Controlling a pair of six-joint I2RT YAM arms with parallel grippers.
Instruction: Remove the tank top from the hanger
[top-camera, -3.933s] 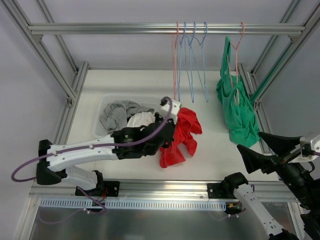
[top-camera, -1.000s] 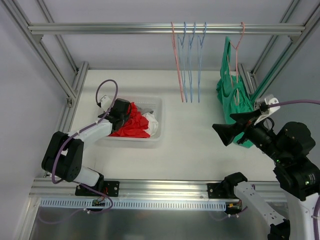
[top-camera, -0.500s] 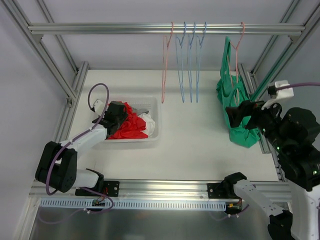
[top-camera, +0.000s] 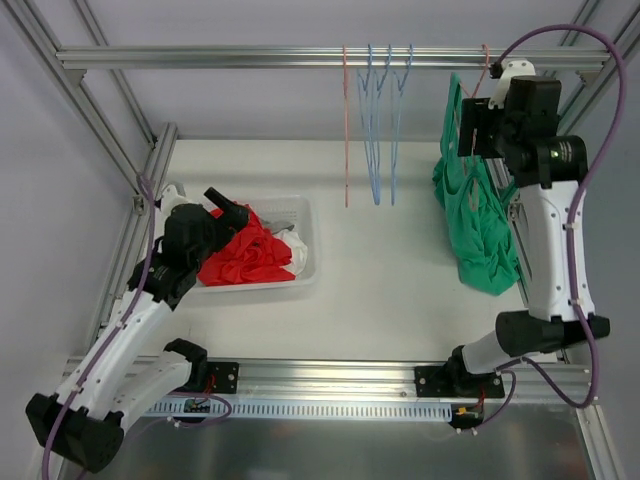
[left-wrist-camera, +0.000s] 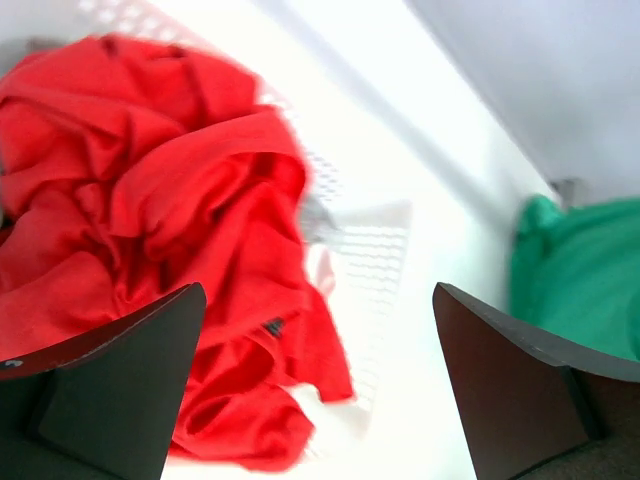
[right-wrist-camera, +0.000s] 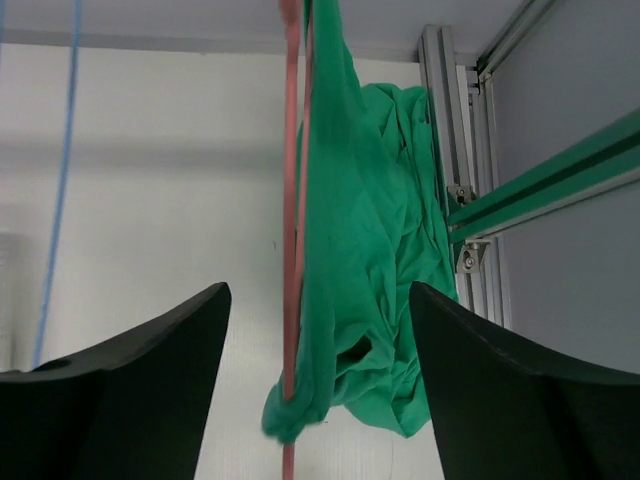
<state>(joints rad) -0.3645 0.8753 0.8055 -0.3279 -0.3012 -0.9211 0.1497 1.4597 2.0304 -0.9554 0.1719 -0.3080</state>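
- Top external: R gripper (top-camera: 472, 128) high, jaws wide, facing tank top (top-camera: 470, 215) on hanger (right-wrist-camera: 291, 200).
- L gripper (left-wrist-camera: 320, 300) jaws wide, empty, above red cloth (left-wrist-camera: 150, 200) in bin (top-camera: 313, 250).

Pale grey walls (top-camera: 55, 190) surround an aluminium frame (top-camera: 250, 57) and white table (top-camera: 400, 280).

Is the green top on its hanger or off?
On. The green tank top hangs on the pink hanger; the open right claw is not holding it.

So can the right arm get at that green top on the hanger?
Probably yes: the right gripper is open and facing the green tank top on its pink hanger, with nothing visible between them.
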